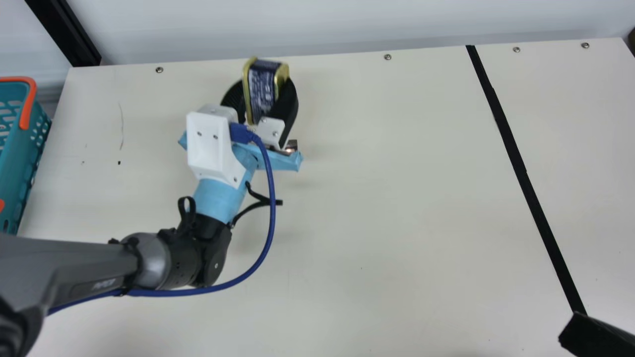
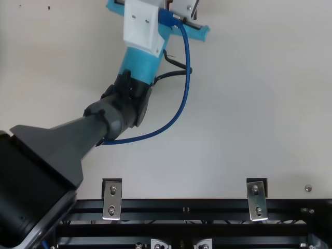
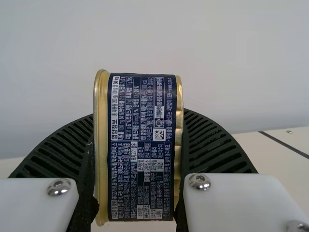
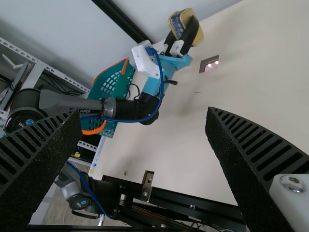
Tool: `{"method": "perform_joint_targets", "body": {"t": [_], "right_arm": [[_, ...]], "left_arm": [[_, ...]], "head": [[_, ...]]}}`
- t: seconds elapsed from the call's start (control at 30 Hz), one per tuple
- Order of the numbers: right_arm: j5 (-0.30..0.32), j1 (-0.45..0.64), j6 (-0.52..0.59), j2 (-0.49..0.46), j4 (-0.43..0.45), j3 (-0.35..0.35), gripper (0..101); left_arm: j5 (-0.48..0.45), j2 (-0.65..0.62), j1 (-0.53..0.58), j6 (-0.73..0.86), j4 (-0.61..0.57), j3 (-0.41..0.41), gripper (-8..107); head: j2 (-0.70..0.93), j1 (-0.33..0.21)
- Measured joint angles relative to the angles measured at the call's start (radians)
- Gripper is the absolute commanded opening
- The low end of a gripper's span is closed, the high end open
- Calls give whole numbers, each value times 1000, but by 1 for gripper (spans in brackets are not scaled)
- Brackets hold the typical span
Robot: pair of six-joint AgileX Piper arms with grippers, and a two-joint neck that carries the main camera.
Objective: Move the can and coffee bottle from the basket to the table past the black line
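The left arm (image 1: 171, 259) is bent toward one o'clock, the can (image 1: 263, 79) clamped in its gripper (image 1: 261, 92), the right gripper (image 1: 598, 337) spread empty.

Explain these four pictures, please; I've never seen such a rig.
The machine is a pair of black robot arms. One picture comes from the camera on the neck, one from above the table, and one from each wrist. A black line crosses the cream table; a teal plastic basket with orange handles is by its left end. The left gripper holds a dark-blue and gold metal can, raised. The right gripper is open and empty.
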State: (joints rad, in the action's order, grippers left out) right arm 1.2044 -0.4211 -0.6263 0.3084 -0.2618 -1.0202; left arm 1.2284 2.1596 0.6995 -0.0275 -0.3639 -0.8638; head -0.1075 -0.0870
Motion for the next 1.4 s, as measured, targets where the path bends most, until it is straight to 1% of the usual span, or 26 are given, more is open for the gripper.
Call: {"method": "perform_joint_targets", "body": {"t": [0.07,0.23,0.33,0.67,0.97,1.4], "right_arm": [[0,0,0,0,0,0,101],[0,0,0,0,0,0,101],[0,0,0,0,0,0,101],[0,0,0,0,0,0,101],[0,0,0,0,0,0,101],[0,0,0,0,0,0,101]], "left_arm": [[-14,0,0,0,0,0,10],[-12,-2,1,8,0,0,10],[-7,-25,3,34,-8,-2,10],[-8,-181,-6,160,-8,9,10],[-6,-316,-35,240,19,45,10],[-7,-312,-35,230,20,43,10]], "head": [[0,0],[0,0],[0,0],[0,0],[0,0],[0,0]]}}
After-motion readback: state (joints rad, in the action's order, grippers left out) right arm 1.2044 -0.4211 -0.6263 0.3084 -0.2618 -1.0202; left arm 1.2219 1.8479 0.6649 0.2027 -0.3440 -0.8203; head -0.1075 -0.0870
